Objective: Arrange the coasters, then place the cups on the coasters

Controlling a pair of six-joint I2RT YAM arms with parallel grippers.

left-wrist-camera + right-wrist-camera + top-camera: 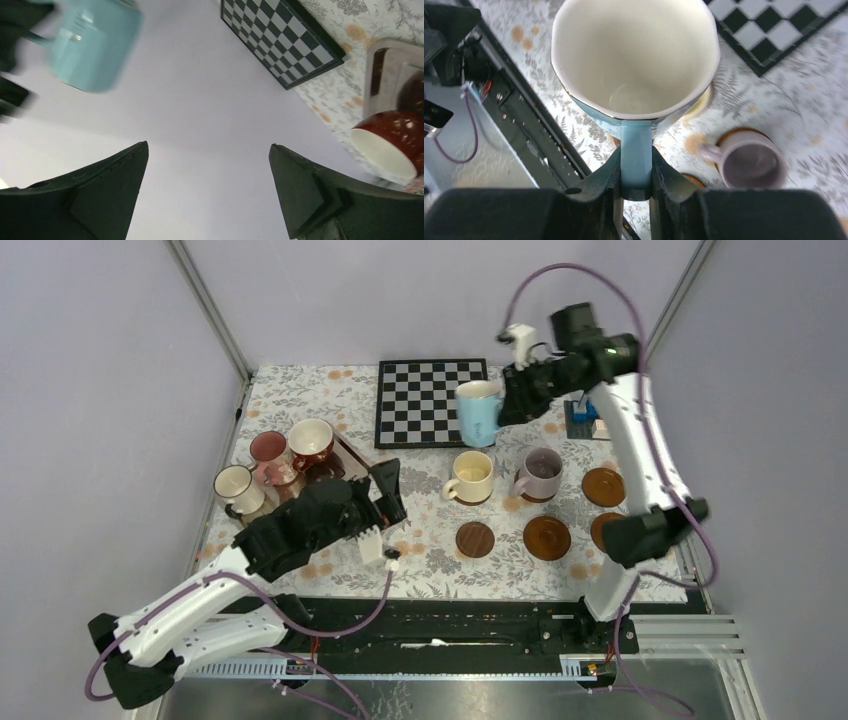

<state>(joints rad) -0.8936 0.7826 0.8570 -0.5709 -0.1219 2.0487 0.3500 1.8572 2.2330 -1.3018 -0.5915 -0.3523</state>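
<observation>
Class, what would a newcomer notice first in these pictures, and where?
The light blue mug, held by its handle in the right gripper, hangs in the air by the chessboard. Nearer the arms, the cream mug and lilac mug sit on coasters.

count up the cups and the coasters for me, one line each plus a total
cups: 6 (light blue cup, cream cup, lilac cup, pink cup, dark red cup, white cup)
coasters: 6 (2 under cups, 4 bare)
total: 12
</observation>
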